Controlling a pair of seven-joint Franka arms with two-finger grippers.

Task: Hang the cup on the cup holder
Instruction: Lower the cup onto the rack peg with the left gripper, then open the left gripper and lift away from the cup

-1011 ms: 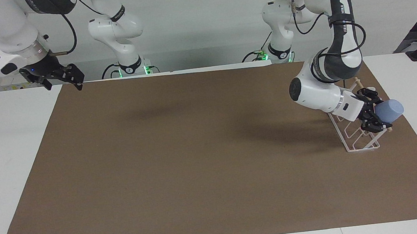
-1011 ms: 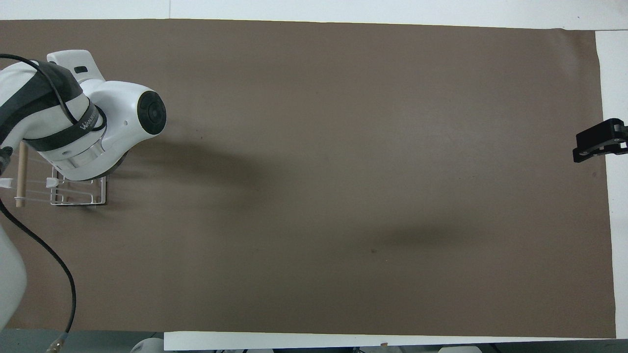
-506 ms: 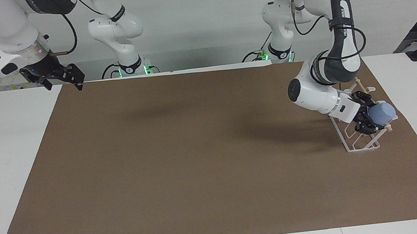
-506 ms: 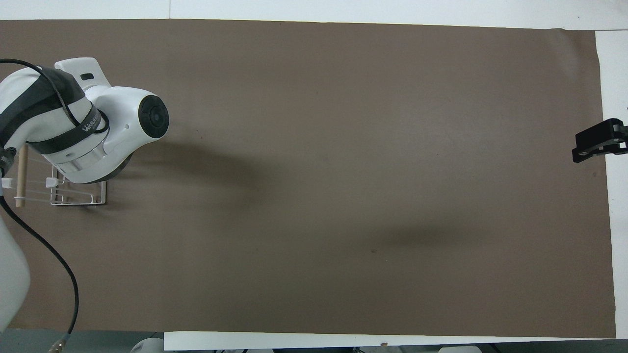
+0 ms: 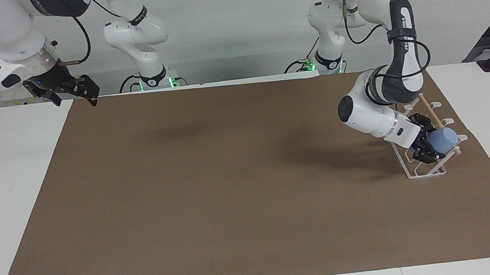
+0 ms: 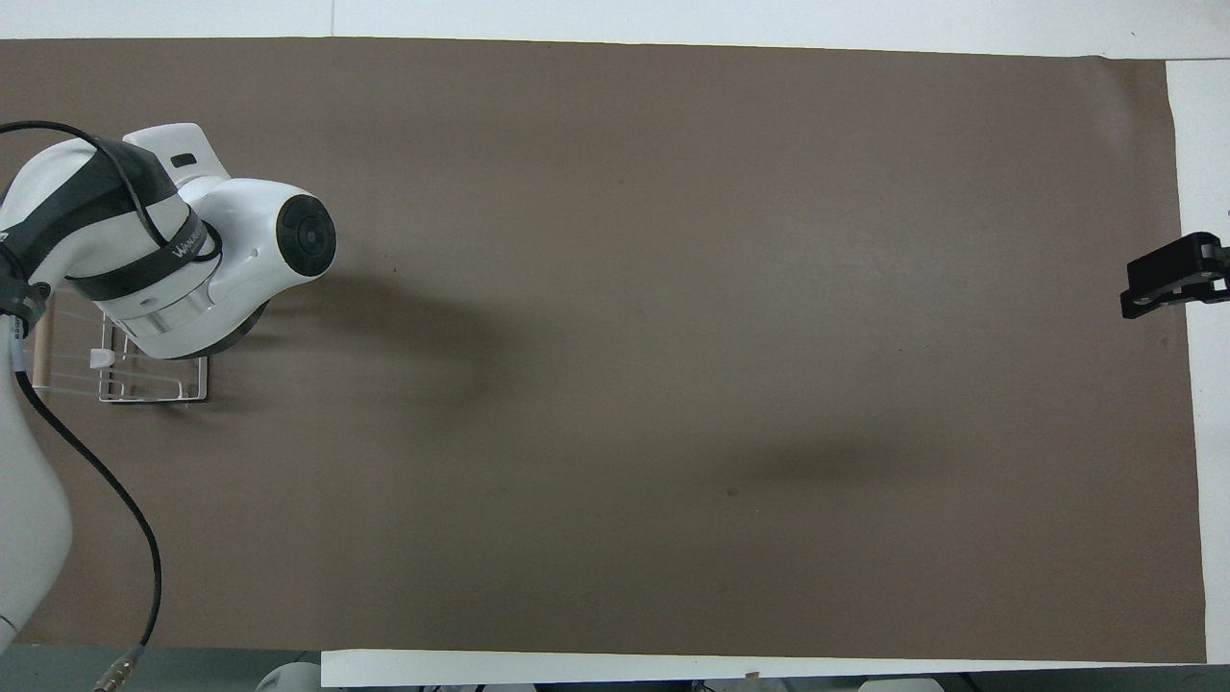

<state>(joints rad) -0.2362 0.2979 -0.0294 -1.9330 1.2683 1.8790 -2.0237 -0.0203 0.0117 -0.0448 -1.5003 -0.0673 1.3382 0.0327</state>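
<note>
The light-blue cup (image 5: 445, 139) is held tilted by my left gripper (image 5: 431, 148), which is shut on it from the side. The cup sits low among the slanted prongs of the white wire cup holder (image 5: 426, 172), just beside its wooden dowel (image 5: 429, 110), at the left arm's end of the table. I cannot tell if it rests on a prong. In the overhead view the left arm hides the cup and gripper; only part of the cup holder (image 6: 154, 389) shows. My right gripper (image 5: 80, 88) waits in the air over the right arm's end, also in the overhead view (image 6: 1168, 285).
A brown mat (image 5: 231, 180) covers most of the white table (image 5: 8, 180). The cup holder stands near the mat's edge at the left arm's end.
My left gripper has moved down and in toward the cup holder with the cup, which now sits lower among the prongs. The right arm has not moved.
</note>
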